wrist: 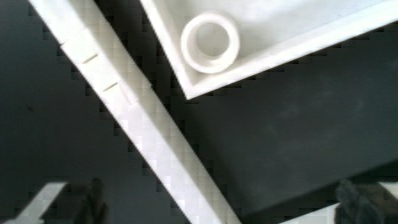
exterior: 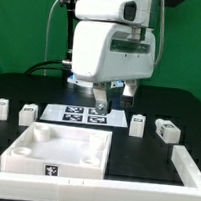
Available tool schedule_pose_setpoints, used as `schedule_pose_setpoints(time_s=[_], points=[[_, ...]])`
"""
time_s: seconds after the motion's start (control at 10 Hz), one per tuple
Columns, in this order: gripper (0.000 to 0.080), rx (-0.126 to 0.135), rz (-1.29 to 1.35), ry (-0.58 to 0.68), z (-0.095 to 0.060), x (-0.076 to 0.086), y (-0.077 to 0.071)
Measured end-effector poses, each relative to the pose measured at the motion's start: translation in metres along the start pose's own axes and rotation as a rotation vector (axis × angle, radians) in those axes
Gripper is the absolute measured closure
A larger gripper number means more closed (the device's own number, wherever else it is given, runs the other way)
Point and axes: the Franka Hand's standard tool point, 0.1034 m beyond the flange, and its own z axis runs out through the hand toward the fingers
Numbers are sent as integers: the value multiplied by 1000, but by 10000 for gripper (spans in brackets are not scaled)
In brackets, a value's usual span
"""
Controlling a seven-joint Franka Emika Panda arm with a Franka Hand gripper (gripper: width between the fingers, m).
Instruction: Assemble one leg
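Note:
Several small white legs stand in a row across the table in the exterior view: two at the left (exterior: 1,107) (exterior: 28,113) and two at the right (exterior: 137,125) (exterior: 167,131). My gripper (exterior: 101,105) hangs over the marker board (exterior: 84,114), apart from every leg. In the wrist view the gripper (wrist: 217,203) is open and empty, with dark fingertips (wrist: 71,200) far apart. No leg shows in that view.
The large white square panel (exterior: 58,149) lies at the front; one corner with a round socket (wrist: 210,42) shows in the wrist view. A long white strip (wrist: 143,120) runs diagonally under the gripper. A white bar (exterior: 187,163) lies at the exterior view's right.

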Motion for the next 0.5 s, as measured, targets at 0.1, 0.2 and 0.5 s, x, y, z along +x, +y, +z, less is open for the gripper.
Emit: schedule_pose_setpoints(time_s=[0.1,0.2,0.5], points=[[150,7,-5,-4,4,-6,-11],[150,33,-10,-23,10,-19,-27],[150,109,-198,-72,15,-76,-27]])
